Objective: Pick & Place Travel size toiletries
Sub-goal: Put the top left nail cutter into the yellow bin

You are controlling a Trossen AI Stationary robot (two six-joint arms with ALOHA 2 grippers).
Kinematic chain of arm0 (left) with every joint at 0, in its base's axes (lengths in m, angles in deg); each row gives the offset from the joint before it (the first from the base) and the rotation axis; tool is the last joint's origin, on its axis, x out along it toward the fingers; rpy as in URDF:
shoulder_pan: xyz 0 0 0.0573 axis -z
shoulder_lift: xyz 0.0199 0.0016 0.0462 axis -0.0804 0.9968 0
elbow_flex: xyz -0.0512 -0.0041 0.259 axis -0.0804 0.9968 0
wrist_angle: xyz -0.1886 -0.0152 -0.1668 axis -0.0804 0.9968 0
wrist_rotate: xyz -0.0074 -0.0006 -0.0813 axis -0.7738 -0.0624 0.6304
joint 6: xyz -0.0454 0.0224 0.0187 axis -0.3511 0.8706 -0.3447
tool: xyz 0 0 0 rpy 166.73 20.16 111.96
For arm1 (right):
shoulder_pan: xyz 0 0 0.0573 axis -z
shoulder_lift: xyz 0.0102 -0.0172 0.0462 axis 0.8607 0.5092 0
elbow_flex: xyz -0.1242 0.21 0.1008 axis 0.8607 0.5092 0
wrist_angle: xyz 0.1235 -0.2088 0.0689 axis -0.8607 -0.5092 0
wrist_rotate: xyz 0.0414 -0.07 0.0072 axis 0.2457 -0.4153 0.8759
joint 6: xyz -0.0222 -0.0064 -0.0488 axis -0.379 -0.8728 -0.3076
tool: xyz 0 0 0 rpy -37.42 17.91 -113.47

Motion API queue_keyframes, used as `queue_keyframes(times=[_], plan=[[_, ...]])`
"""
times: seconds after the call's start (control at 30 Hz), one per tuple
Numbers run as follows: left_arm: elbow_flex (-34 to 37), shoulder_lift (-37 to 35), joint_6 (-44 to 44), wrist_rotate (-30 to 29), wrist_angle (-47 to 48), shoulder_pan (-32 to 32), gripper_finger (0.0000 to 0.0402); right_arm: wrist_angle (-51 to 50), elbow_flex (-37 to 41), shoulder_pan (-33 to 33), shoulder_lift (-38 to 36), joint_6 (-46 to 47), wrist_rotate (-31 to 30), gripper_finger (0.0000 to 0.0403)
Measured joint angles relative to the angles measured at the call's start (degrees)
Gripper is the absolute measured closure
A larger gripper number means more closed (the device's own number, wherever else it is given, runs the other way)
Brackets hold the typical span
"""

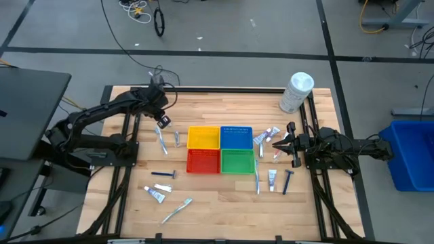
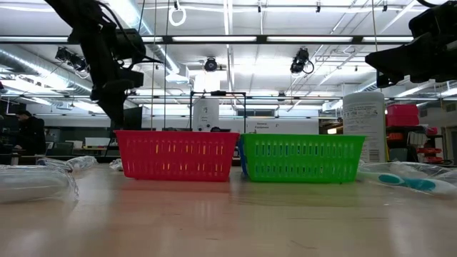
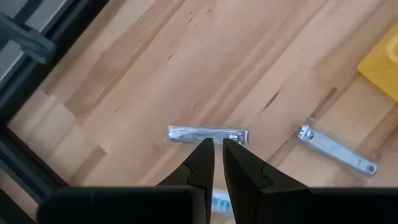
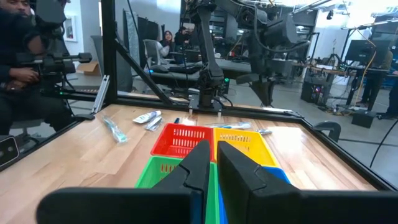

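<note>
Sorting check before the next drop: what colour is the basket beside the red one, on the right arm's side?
Green, clearest in the high view.

From table height the red slotted plastic basket point(image 2: 177, 154) and green slotted plastic basket point(image 2: 303, 157) pretty much block the yellow and blue ones behind them, and the clear-wrapped stuff at the edges point(image 2: 36, 180) is just blur. The yellow plastic basket point(image 3: 381, 62) is chopped off by the frame in the left wrist shot. From overhead, the small white tubes point(image 1: 154, 194) are too tiny to read.
</note>
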Motion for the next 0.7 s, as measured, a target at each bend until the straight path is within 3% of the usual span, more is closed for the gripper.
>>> queue_keyframes(times=[0.1,0.23,0.43,0.7], plan=[[0.0,0.0,-6.7,0.0,0.0,0.0,0.0358,0.0,0.0,0.0,0.0,0.0,0.0,0.0363],[0.0,0.0,-27.8,-0.2,0.1,0.0,0.0358,0.0,0.0,0.0,0.0,0.0,0.0,0.0362],[0.0,0.0,-50.4,1.4,0.1,0.0,0.0358,0.0,0.0,0.0,0.0,0.0,0.0,0.0363],[0.0,0.0,-57.9,2.1,0.1,0.0,0.0358,0.0,0.0,0.0,0.0,0.0,0.0,0.0363]])
